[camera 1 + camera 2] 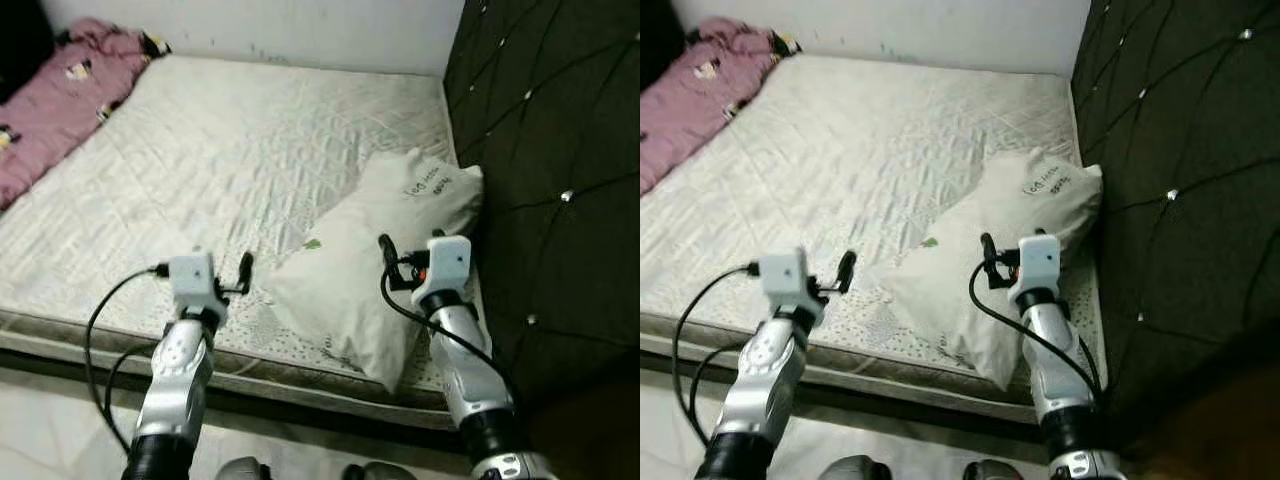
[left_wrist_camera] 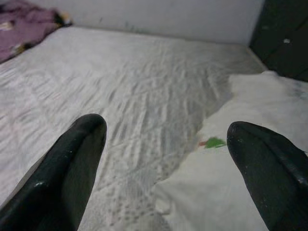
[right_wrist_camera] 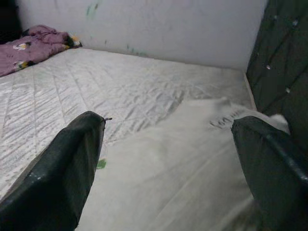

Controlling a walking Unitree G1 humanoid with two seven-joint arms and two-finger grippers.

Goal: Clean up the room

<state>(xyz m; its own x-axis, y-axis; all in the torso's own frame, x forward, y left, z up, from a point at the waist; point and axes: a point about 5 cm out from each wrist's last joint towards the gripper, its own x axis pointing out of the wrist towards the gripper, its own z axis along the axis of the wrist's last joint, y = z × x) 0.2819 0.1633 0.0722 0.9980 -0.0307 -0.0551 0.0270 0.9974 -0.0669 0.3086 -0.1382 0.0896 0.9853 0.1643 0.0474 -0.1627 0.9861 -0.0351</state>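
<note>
A white pillow (image 1: 370,270) with a small green mark (image 1: 313,243) lies askew on the near right of the bare quilted mattress (image 1: 200,170), against the dark headboard. Just over the mattress's front edge, my left gripper (image 1: 244,268) is held open to the left of the pillow's near corner; its fingers (image 2: 77,159) stand wide apart with nothing between them. My right gripper (image 1: 386,250) hovers open above the pillow's near end, fingers (image 3: 67,163) spread and nothing held. A crumpled pink blanket (image 1: 60,100) lies at the mattress's far left corner.
A dark tufted headboard (image 1: 550,150) runs along the right side of the bed. A white wall (image 1: 300,25) closes the far end. Pale floor (image 1: 40,420) shows below the mattress's front edge, with my arms' black cables hanging over it.
</note>
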